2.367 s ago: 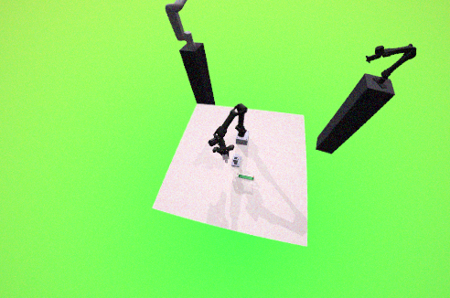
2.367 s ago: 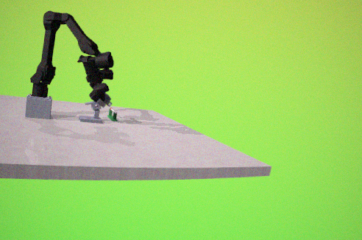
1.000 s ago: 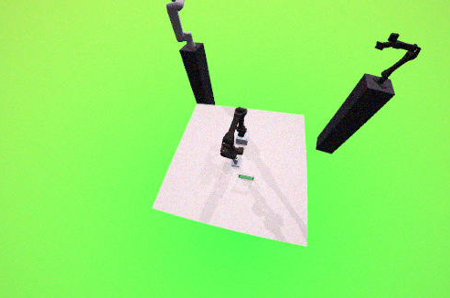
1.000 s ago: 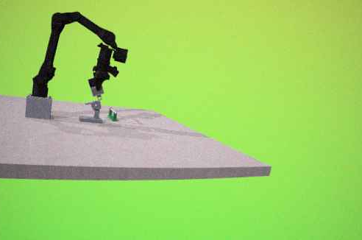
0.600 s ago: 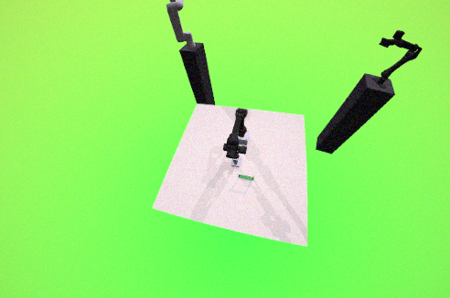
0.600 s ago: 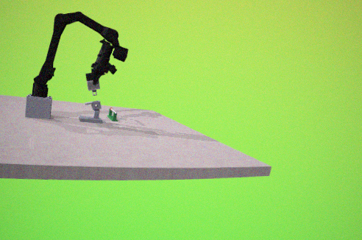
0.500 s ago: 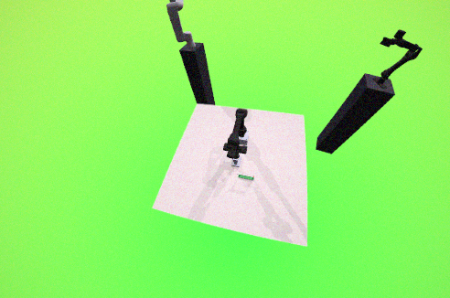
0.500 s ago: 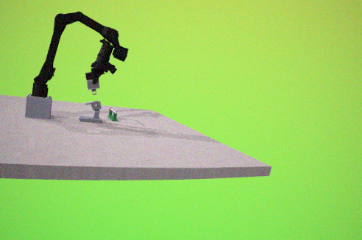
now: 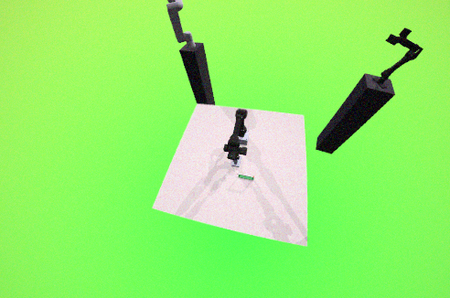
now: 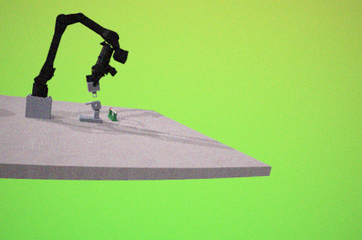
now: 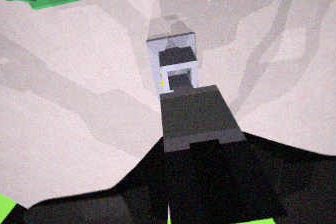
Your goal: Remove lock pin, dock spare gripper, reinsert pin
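My gripper (image 10: 95, 80) (image 11: 194, 136) is shut on the spare gripper, a grey block (image 10: 93, 87) (image 11: 197, 112) with a small, light spigot (image 10: 95, 94) pointing down. The mount (image 9: 235, 163) (image 10: 96, 114) stands on the table below it, and its socket (image 10: 96, 104) (image 11: 194, 74) faces up. In the exterior view a gap shows between spigot and socket. In the wrist view the block's far edge overlaps the near side of the socket. The lock pin (image 10: 114, 111) is a white rod with a red end, lying on the green holder (image 9: 246, 177) (image 10: 112, 115) (image 11: 55, 3), away from the socket.
The arm's grey base block (image 10: 38, 107) stands behind the mount on the pale table (image 9: 188, 183) (image 10: 137, 154). The green holder is just beyond the mount. Two dark pillars (image 9: 198, 73) (image 9: 355, 114) carrying other arms stand past the table's edges. Shadows cross the table.
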{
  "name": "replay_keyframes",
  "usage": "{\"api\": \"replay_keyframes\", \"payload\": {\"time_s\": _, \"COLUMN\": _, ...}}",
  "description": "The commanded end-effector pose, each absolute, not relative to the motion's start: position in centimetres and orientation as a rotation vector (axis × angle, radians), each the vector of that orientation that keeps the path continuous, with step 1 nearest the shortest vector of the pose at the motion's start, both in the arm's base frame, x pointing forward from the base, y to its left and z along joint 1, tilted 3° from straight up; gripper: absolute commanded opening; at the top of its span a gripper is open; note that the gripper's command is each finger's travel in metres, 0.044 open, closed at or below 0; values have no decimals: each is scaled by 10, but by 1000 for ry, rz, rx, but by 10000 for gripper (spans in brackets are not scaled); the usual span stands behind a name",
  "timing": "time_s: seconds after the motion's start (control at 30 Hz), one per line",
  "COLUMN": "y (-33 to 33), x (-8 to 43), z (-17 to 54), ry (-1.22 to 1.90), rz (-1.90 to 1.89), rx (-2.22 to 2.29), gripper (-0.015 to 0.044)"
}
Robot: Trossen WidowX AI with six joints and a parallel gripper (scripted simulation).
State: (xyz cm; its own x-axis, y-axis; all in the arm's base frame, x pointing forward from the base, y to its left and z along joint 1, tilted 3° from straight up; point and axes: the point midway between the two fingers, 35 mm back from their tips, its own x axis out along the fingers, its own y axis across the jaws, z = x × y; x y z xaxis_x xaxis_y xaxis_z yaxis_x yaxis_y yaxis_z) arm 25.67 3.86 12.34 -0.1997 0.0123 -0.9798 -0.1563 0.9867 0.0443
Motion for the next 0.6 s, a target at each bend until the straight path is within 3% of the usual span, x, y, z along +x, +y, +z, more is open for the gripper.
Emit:
{"api": "replay_keyframes", "payload": {"time_s": 0.0, "y": 38, "x": 258, "z": 119, "ry": 1767, "rz": 146, "rx": -107, "gripper": 0}}
{"api": "replay_keyframes", "payload": {"time_s": 0.57, "y": 41, "x": 265, "z": 97, "ry": 1766, "rz": 148, "rx": -107, "gripper": 0}}
